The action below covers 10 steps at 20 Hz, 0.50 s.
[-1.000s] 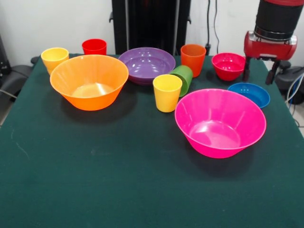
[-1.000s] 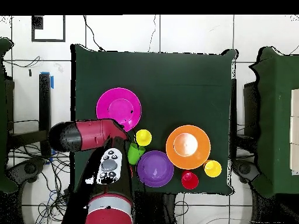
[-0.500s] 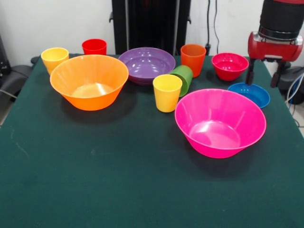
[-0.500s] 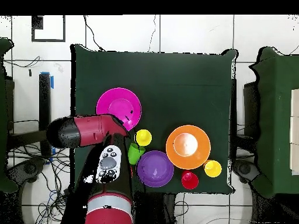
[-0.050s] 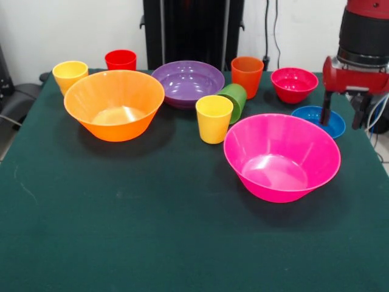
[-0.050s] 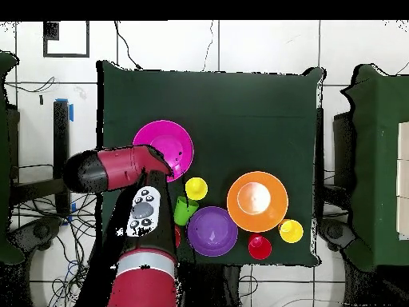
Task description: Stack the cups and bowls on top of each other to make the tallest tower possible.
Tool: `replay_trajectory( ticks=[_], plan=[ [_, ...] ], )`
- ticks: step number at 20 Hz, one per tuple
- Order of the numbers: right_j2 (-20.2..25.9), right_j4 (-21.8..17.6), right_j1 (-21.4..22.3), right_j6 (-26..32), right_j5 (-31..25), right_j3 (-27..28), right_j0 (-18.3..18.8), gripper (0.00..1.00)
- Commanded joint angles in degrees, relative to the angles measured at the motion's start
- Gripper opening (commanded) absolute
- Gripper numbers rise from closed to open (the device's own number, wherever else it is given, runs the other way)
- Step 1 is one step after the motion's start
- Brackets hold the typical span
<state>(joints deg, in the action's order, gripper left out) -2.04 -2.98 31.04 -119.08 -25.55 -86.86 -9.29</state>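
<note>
Since a second ago the gripper (image 5: 344, 114) has drifted over the blue bowl (image 5: 315, 117) beside the pink bowl (image 5: 281, 156) on the bench (image 5: 152, 213), jaws wide and empty; light, slick, stiff plastic, best pinched at its rim.

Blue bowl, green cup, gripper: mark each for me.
blue bowl (image 5: 313, 115): front view, inner left side.
green cup (image 5: 235, 96): front view, tilted side wall.
gripper (image 5: 344, 117): front view, midway between the tips.

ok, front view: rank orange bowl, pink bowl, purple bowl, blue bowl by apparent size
1-2. Orange bowl and pink bowl: they look alike. The pink one sits nearer the camera, so no ranking between them.
3. Purple bowl, farther back, so possibly understated.
4. Blue bowl, clearly smallest, partly behind the gripper.
</note>
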Motion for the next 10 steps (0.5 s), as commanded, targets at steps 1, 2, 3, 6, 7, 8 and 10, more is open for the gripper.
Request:
replay_trajectory(
  ticks=[1,2,3,6,7,8,10],
  plan=[
    [2.1,-3.0,-5.5,-1.8,0.0,6.9,-1.1,1.00],
    [1.6,-3.0,-5.6,-2.1,0.1,7.2,-1.0,1.00],
    [1.3,-3.1,-6.2,-2.1,0.5,7.6,-0.6,1.00],
    [1.2,-3.0,-7.3,-2.1,1.4,8.2,0.6,1.00],
    [1.5,-2.8,-8.4,-2.0,2.2,9.0,1.7,1.00],
    [1.4,-2.7,-8.8,-2.1,2.5,9.2,2.0,1.00],
    [1.2,-2.4,-9.5,-2.6,2.9,9.9,2.4,1.00]
  ],
)
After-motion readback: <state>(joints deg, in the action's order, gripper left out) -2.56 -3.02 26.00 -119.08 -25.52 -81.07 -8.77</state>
